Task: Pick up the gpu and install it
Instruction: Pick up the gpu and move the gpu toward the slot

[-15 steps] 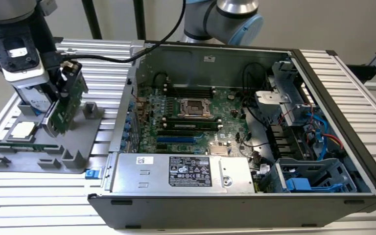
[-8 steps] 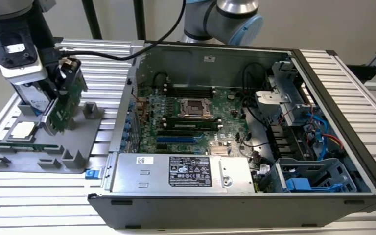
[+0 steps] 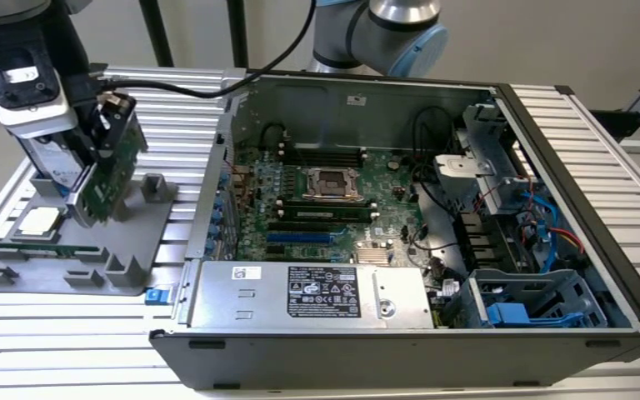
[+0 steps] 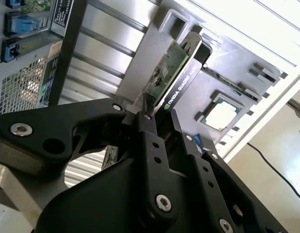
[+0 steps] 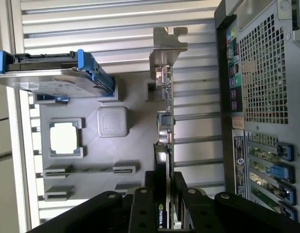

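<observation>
Black two-finger gripper (image 3: 107,125): jaws closed on the upper edge of the gpu (image 3: 114,171), one finger on each face, as seen in both wrist views (image 4: 158,108) (image 5: 165,182).

Gpu: stands on edge over the grey holder tray (image 3: 76,275), tilted slightly, at the exterior view's left and outside the computer case (image 3: 570,192). Green circuit board (image 4: 166,73) on one face and black shroud on the other; silver bracket (image 5: 167,48) at the far end. Whether its lower edge touches the tray's slot cannot be told.

Hard drive with blue rails (image 5: 53,80): upright in the same tray, just beside the card.

Processor chip (image 5: 65,137): flat in a square recess of the tray.

Memory stick (image 5: 91,170): narrow, on edge in a slot near the chip.

Computer case: lies open on the slatted aluminium table (image 3: 64,333), with the motherboard (image 3: 332,192) exposed and the silver power supply (image 3: 309,292) along the near side.
</observation>
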